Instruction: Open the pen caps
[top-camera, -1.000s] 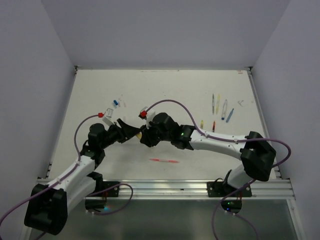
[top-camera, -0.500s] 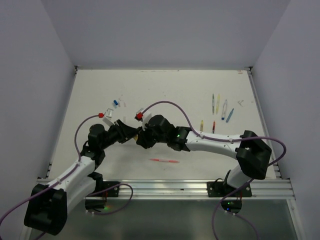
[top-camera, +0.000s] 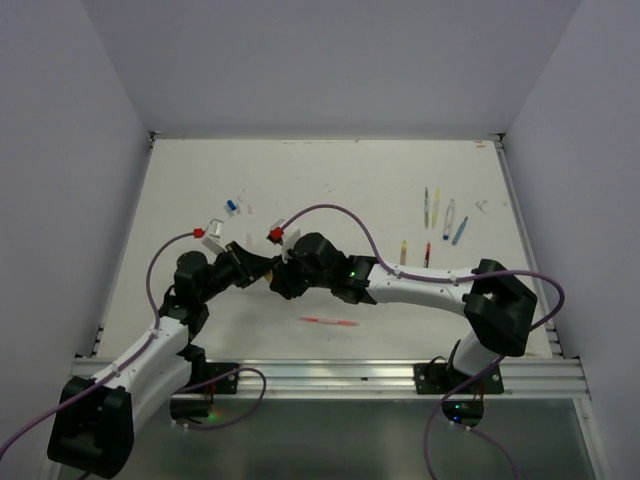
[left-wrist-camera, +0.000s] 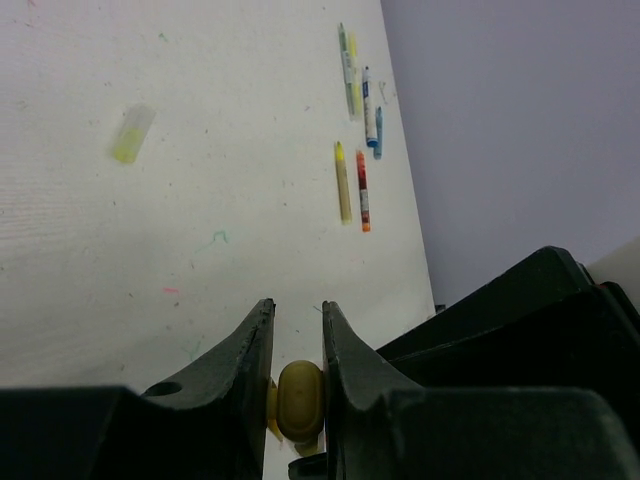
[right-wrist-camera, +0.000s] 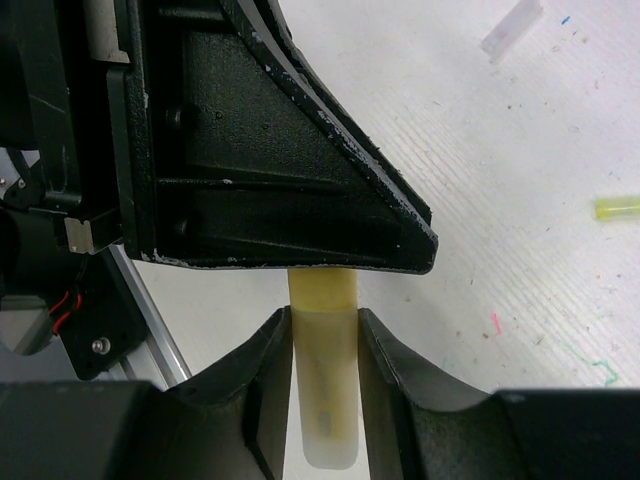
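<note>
- Both end effectors meet over the left middle of the white tabletop (top-camera: 330, 190). They carry one thin pale yellow plastic pen (right-wrist-camera: 322, 290) between them, lifted off the surface.
- The right end effector (right-wrist-camera: 322, 315) has its jaws narrowed onto a wider, paler sleeve (right-wrist-camera: 325, 400) at one end of that pen. We judge this sleeve to be the cap.
- The left end effector (left-wrist-camera: 297, 305) has its jaws drawn in close on either side of a rounded yellow end. They look to be touching it, though we cannot be sure how firmly it is gripped.
- The pen's long axis runs from one end effector straight to the other, left to right in the scene. Neither arm is nearer, since each has an end. In our judgement the coming pull must follow that axis, with the arms parting in line and not twisting off to a side.
- The top view hides the pen behind the two black end effectors.
- The right wrist view alone shows the step where sleeve meets body.
- The left wrist view shows only the pen's end. It also shows a loose yellow-green plastic cap (left-wrist-camera: 131, 134) on the tabletop and a cluster of slim pens (left-wrist-camera: 358, 185) far to the right.
</note>
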